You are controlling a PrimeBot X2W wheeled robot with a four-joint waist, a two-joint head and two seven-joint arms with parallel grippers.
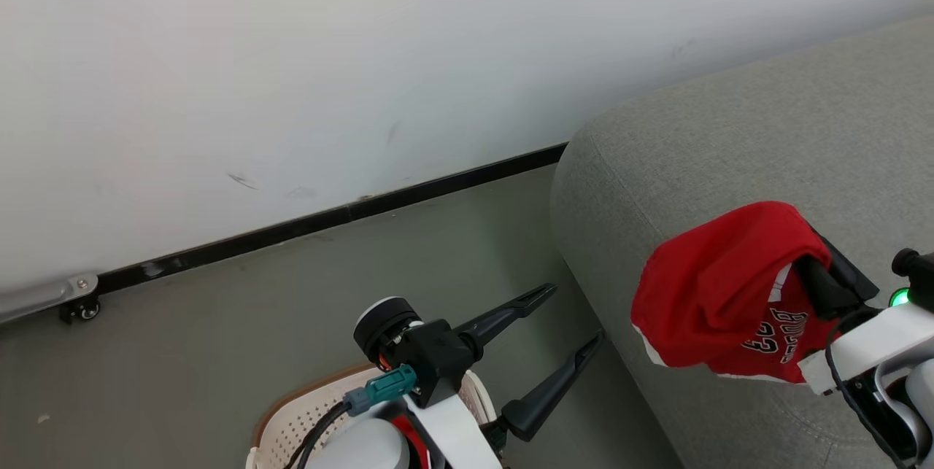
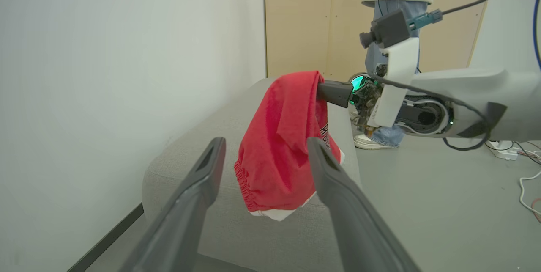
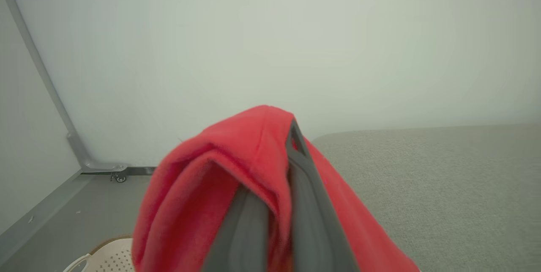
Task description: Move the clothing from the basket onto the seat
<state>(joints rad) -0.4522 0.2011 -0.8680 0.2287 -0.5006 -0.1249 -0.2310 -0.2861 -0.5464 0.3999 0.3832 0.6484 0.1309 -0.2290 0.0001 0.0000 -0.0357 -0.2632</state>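
Right gripper: clamped on the red clothing, fabric draped over its fingers.
Clothing: hanging over the left end of the seat.
Left gripper: fingers spread, empty.
Basket: on the floor, left of the seat.

On the red clothing, at the lower right of the head view, the black number 23 can be read, turned around. Just above it are black letters, probably BULLS, partly hidden in a fold.

Seat: large light-grey upholstered seat.
Clothing: red fabric garment, black 23, hanging bunched above seat edge.
Basket: cream perforated plastic basket, brown-rimmed, near seat.
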